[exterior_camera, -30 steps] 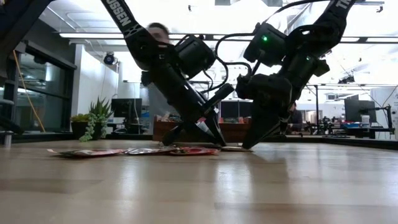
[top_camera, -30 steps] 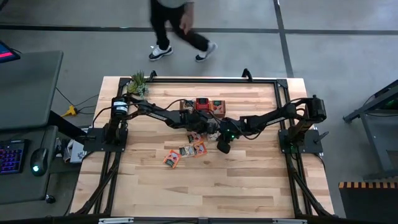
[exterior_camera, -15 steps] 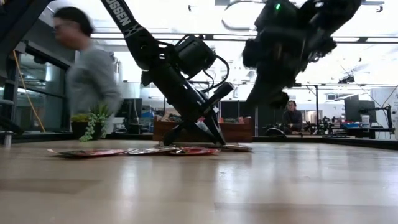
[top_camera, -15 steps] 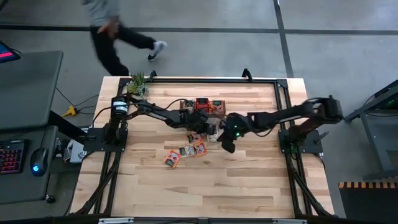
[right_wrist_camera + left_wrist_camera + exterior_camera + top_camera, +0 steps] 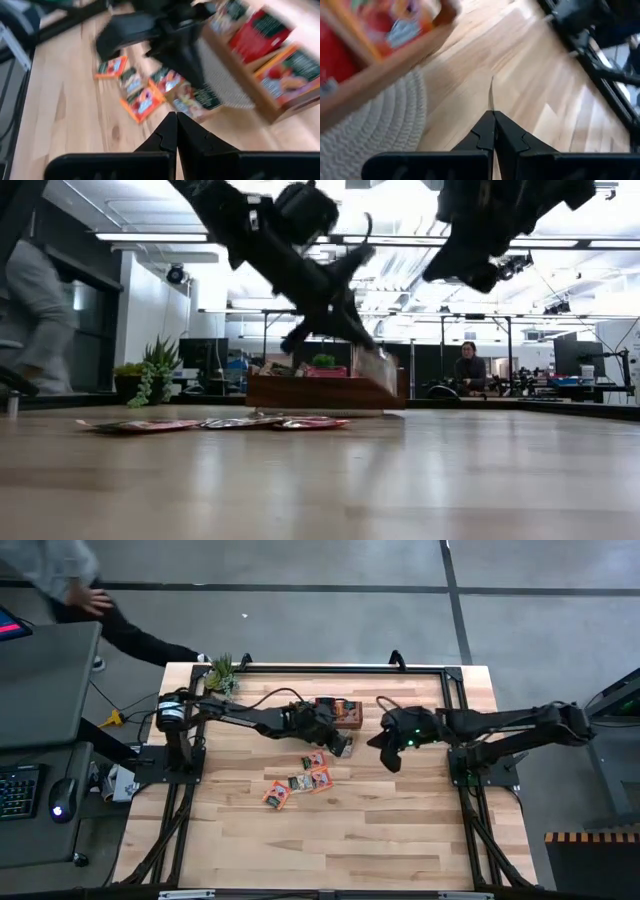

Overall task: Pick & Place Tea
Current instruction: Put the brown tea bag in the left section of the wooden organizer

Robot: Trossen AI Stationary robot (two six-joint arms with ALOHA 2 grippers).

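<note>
While left pincer [image 5: 343, 747] pinches edge-on sachet [image 5: 490, 95] — thin, flat.

Wooden tray [image 5: 342, 710] on round mat [image 5: 375, 125] — potted plant [image 5: 221, 672] at table corner

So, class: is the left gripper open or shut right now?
Shut. The left gripper has its fingers pressed together on a thin tea sachet, seen edge-on, lifted above the table.

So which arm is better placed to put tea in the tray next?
Left: the left gripper holds a packet beside the tray; the right gripper is shut, empty, farther off.
</note>
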